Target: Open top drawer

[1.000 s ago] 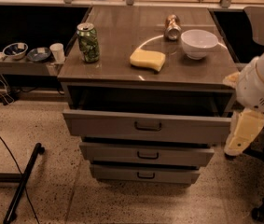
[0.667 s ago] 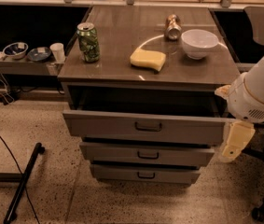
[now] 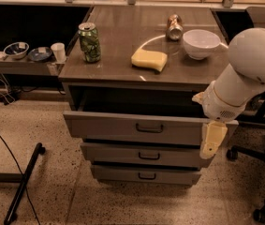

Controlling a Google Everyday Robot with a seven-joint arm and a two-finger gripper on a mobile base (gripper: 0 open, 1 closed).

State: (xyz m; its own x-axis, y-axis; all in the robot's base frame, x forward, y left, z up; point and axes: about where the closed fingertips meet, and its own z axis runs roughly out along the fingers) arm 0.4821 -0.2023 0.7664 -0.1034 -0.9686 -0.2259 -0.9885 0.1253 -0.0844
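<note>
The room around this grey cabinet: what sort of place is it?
Probably an office or lab workspace: a metal cabinet with its top drawer pulled out, a wheeled office chair at right, cables on a speckled floor. The robot's gripper hangs by the drawer's right end.

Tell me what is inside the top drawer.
The top drawer is pulled out, but only a dark cavity shows above its front; no contents are visible, and its floor is hidden by that front. The gripper hangs at its right front corner.
</note>
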